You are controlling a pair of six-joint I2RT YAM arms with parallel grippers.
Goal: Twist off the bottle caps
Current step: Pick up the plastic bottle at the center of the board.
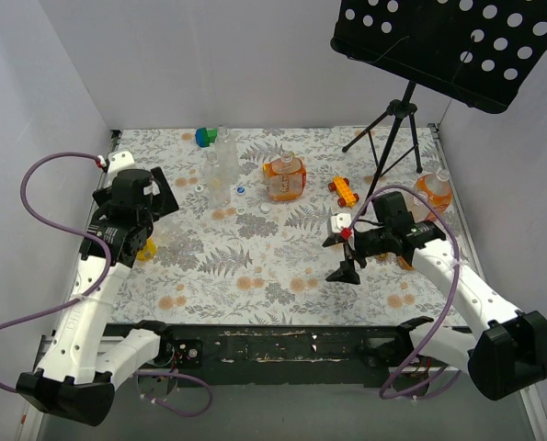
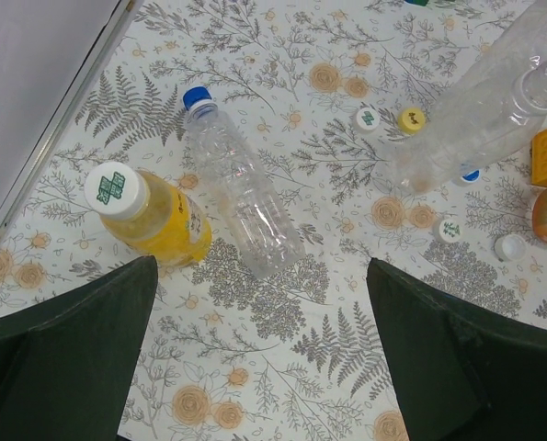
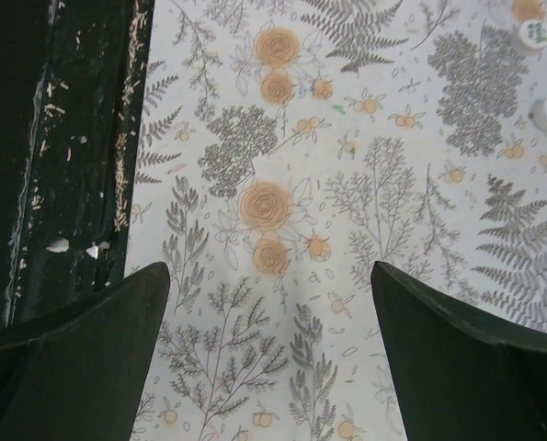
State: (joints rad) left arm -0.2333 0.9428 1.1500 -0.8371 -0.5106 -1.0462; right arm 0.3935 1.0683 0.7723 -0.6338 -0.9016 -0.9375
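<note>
Left gripper (image 2: 262, 276): jaws spread wide with nothing between them, poised over the counter (image 2: 282, 386), which wears a fern-and-flower cloth.
Yellow bottle (image 2: 163, 230): just beyond the left finger in the left wrist view, holding yellow liquid; white cap with green mark (image 2: 112, 188) is on.
Slim clear bottle (image 2: 241, 193): right beside the yellow bottle, blue cap (image 2: 197, 96) on, its base near the gap between the fingertips; cannot tell whether it stands or lies.
Open clear bottle (image 2: 494, 119): further right, neck open; posture likewise unclear.
Loose caps: white-and-green cap (image 2: 368, 118) and yellow cap (image 2: 411, 119) side by side on the cloth; loose blue cap (image 2: 471, 175) against the open clear bottle; second white-and-green cap (image 2: 450, 230) and plain white cap (image 2: 509, 246) near each other.
Right gripper (image 3: 269, 266): jaws wide, released, grasping nothing; over bare cloth near the counter's dark near edge (image 3: 62, 138), well apart from the bottles.
Squat orange bottle (image 1: 284, 179): far half of the counter, right of the clear bottles.
Second orange bottle (image 1: 434, 195): by the right wall, beyond the right arm.
Orange toy car (image 1: 343, 190): between the two orange bottles.
Green-and-blue block (image 1: 206, 138): far edge, left.
Music stand (image 1: 457, 46): tripod in the far right corner.
</note>
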